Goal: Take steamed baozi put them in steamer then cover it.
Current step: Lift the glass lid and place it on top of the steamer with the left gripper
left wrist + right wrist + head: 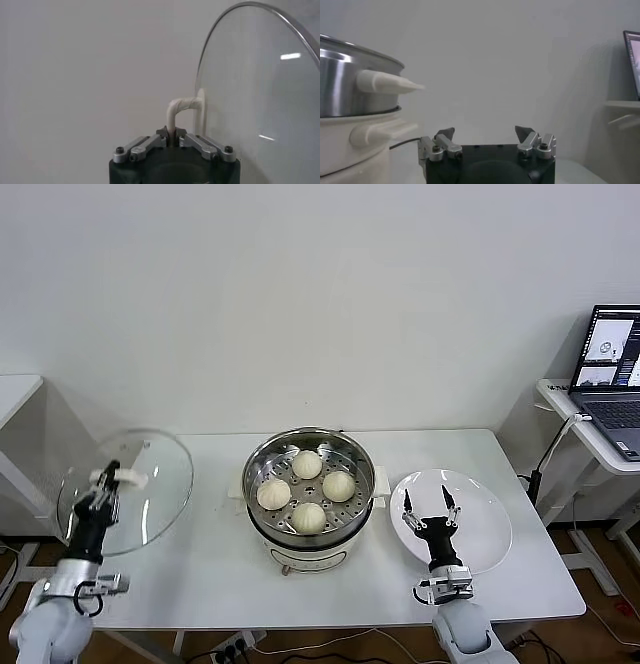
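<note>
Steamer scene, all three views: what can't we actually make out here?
- Head view: steamer base front controls too small to read; its cord is hidden behind the body.
- Head view: laptop cut off by the frame edge; screen too small to read.
- Left wrist view: left gripper shut on the cover handle; the cover's far rim is cut off.
- Right wrist view: baozi hidden by the steamer wall; open right gripper hides the plate.

The head camera looks down over the whole table (220, 574). Each wrist camera sits close behind its own fingers, facing past them; the steamer (310, 484) appears in both the head and right wrist views.
</note>
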